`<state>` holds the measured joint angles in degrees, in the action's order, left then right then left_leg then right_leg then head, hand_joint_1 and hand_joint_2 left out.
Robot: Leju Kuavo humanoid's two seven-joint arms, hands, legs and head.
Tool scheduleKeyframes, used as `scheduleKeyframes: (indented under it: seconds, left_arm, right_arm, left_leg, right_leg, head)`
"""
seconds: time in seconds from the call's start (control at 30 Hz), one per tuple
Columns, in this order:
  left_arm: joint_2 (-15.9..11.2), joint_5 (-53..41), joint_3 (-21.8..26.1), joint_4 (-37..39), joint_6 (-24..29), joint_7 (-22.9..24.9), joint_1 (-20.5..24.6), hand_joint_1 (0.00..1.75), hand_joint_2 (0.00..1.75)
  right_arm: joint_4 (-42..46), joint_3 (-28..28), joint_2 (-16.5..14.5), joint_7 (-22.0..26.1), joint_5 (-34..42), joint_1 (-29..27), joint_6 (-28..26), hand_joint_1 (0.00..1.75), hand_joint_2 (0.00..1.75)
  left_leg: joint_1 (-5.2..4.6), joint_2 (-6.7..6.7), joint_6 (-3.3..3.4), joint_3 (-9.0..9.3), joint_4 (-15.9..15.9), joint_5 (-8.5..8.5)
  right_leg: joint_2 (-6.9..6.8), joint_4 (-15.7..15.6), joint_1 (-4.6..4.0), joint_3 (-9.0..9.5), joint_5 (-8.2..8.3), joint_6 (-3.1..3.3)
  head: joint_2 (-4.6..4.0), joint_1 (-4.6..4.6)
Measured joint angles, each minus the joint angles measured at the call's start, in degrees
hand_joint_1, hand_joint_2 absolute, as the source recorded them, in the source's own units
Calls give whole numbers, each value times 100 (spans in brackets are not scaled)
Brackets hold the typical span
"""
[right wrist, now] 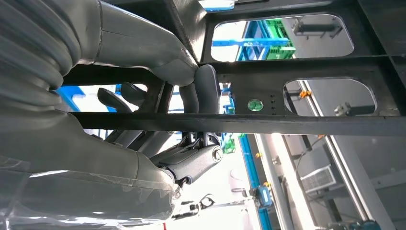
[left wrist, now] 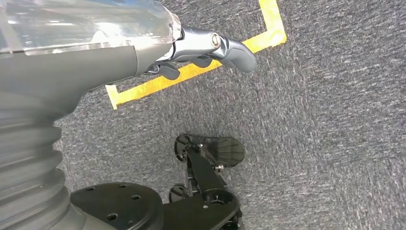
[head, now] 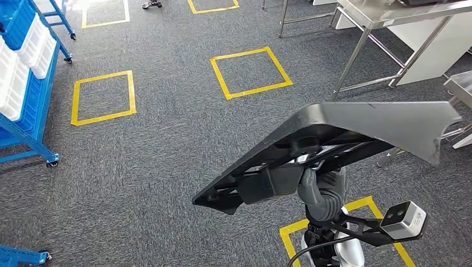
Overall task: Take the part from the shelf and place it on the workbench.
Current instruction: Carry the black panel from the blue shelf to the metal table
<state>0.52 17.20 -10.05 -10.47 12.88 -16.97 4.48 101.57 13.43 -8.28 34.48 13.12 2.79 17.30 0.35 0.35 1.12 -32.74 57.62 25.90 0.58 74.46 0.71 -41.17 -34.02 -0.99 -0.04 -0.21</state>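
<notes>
Head view, looking down on a grey carpeted floor. The largest object is the part, a broad dark panel with a ribbed, cut-out underside, carried tilted above the floor with its high edge toward the right. The right hand grips it from beneath; in the right wrist view the fingers and thumb wrap a cross-bar of the part's frame, closed firmly on it.

To the left stands a blue shelf on castors, loaded with white and blue bins. At upper right stands a metal workbench on steel legs, well apart from the part; a second steel surface shows at the right edge, just beyond the panel's tip. The panel hides much of the floor between the robot and the workbench.

Yellow tape squares mark the carpet; one lies ahead, one nearer the shelf, one directly below the carried part. A small grey camera module sits on a black bracket at the right wrist.

The left hand hangs over the carpet beside a corner of yellow tape, holding nothing, its fingers loosely extended and apart.

No legible writing or labels appear on any surface.
</notes>
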Motion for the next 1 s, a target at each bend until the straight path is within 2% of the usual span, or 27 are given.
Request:
scheduleKeyframes:
  seconds: [0.03,0.1,0.17,0.23,0.3,0.33,0.4,0.43,0.47,0.5,0.53,0.6,0.67,0.7,0.8,0.87,0.93,0.97,1.0]
  left_arm:
    - [-7,-7,0,0,3,5,6,0,175]
    - [-16,-29,0,0,13,11,32,0,175]
    - [-25,-49,0,0,31,17,62,0,175]
    - [-38,-64,0,0,55,35,75,0,175]
    - [-56,-86,0,0,84,57,79,0,175]
    - [-63,-93,0,0,95,65,81,0,175]
    - [-74,-99,-1,0,106,74,80,0,175]
    - [-75,-99,-1,0,110,76,77,0,175]
    - [-76,-101,-1,0,114,77,74,0,175]
    - [-76,-101,0,0,118,77,71,0,175]
    - [-77,-102,0,0,119,77,70,0,175]
    - [-79,-104,0,0,119,75,74,0,175]
    - [-80,-106,0,0,118,70,80,0,175]
    - [-80,-107,0,0,118,68,79,0,175]
    - [-78,-105,0,0,118,57,62,0,175]
    - [-75,-104,1,0,118,48,57,0,175]
    - [-74,-102,3,0,119,42,48,0,175]
    - [-74,-101,4,0,119,40,38,0,175]
    - [-74,-100,4,0,120,40,26,0,175]
  right_arm:
    - [1,1,0,2,-5,-4,-17,175,175]
    - [12,1,0,8,-20,-2,-64,175,175]
    - [47,3,0,34,-48,2,-124,175,175]
    - [97,6,0,72,-101,-10,-186,175,175]
    - [157,11,-1,91,-157,-38,-232,175,175]
    - [188,15,-4,93,-176,-49,-245,175,175]
    - [235,22,-11,93,-211,-68,-263,175,175]
    - [247,23,-14,91,-225,-81,-266,175,175]
    - [253,24,-15,87,-239,-97,-266,175,175]
    - [255,24,-15,81,-251,-110,-266,175,175]
    - [257,24,-15,76,-265,-120,-267,175,175]
    - [274,25,-15,69,-292,-125,-271,175,175]
    - [302,26,-15,68,-309,-127,-272,175,175]
    - [313,27,-15,68,-317,-129,-272,175,175]
    - [331,30,-15,65,-331,-142,-272,175,175]
    - [345,30,-15,65,-330,-146,-273,175,175]
    - [350,30,-15,66,-328,-165,-276,175,175]
    - [349,30,-15,66,-327,-180,-278,175,175]
    - [348,30,-15,66,-327,-194,-279,175,175]
  left_leg:
    - [-4,3,-1,3,3,2]
    - [-12,3,-13,13,13,11]
    - [-32,0,-54,4,33,25]
    - [-40,8,-115,-7,37,28]
    - [-29,13,-180,-24,74,74]
    - [-24,10,-208,-81,211,170]
    - [-7,0,-254,-351,825,507]
    - [-1,-1,-271,-537,1221,680]
    - [5,-1,-284,-684,1526,779]
    - [9,0,-291,-748,1653,774]
    - [13,0,-291,-704,1553,662]
    - [21,-4,-271,-356,830,286]
    - [9,-14,-227,-50,205,81]
    - [-2,-19,-202,3,89,71]
    - [-2,-18,-106,15,37,37]
    - [16,-8,-37,27,-12,2]
    - [12,2,-6,17,-18,-8]
    - [9,5,-2,9,-15,-8]
    - [7,7,-1,4,-11,-8]
  right_leg:
    - [-2,-119,-1,62,121,9]
    - [-31,-810,-9,417,485,52]
    - [-62,-1409,-36,710,680,100]
    - [-55,-1545,-63,753,684,136]
    - [-41,-1586,-43,768,712,194]
    - [-40,-1611,-30,783,724,230]
    - [-44,-1632,-28,802,730,276]
    - [-44,-1628,-34,801,726,291]
    - [-42,-1623,-40,801,723,296]
    - [-38,-1616,-45,801,720,299]
    - [-31,-1607,-46,803,715,297]
    - [-17,-1585,-46,811,697,280]
    - [-5,-1558,-65,805,679,238]
    - [-3,-1553,-72,798,679,215]
    - [-4,-1537,-67,787,660,129]
    - [-14,-1226,-58,654,440,73]
    - [-22,-515,-41,320,67,37]
    - [-24,-165,-34,148,-64,27]
    - [-25,37,-30,42,-96,20]
  head:
    - [0,1]
    - [0,1]
    - [0,-3]
    - [0,-7]
    - [0,-6]
    - [0,-9]
    - [0,-11]
    - [0,-14]
    - [0,-13]
    - [0,-13]
    - [0,-14]
    - [0,-13]
    - [0,-9]
    - [0,-8]
    - [0,-4]
    - [0,-1]
    - [0,2]
    - [0,1]
    - [0,1]
